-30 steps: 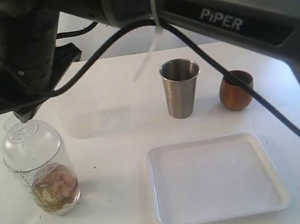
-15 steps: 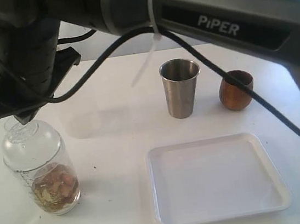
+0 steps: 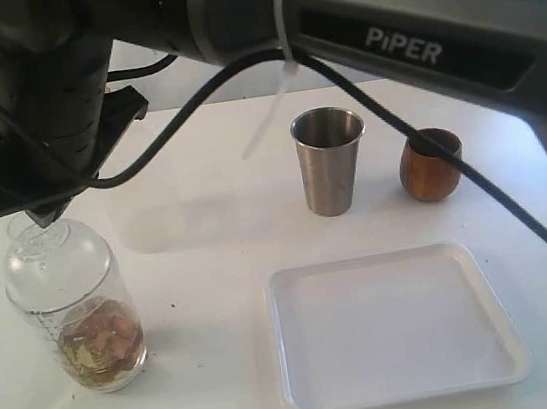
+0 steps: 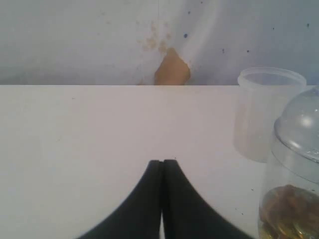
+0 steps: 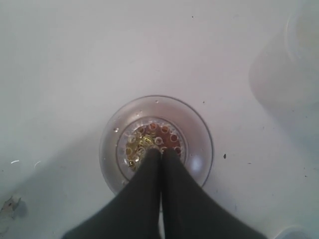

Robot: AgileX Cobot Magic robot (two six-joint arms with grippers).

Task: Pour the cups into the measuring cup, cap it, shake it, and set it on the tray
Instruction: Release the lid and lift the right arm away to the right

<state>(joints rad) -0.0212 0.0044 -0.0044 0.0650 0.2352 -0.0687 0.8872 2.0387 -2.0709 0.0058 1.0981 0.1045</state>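
clear measuring cup point(image 3: 74, 311), eight o'clock, sat loaded and capped; shaking and tray point(image 3: 409, 393) were left; left pincer point(image 4: 162, 164), right pincer point(image 5: 160, 152) closed, empty.

exterior: high, oblique | left wrist: level | right wrist: overhead | shared: measuring cup point(image 3: 71, 312) point(image 4: 294, 174) point(image 5: 194, 149)

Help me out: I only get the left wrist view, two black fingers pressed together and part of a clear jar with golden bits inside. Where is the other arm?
Observer: The right gripper, shut, is right over the neck of the domed lid on that jar, the measuring cup.
Operator: Any cups around?
Observer: A steel tumbler and a wooden cup stand upright, side by side, not touching.
Operator: And a tray?
Observer: A white tray lies nearer the exterior camera than the cups, nothing on it.
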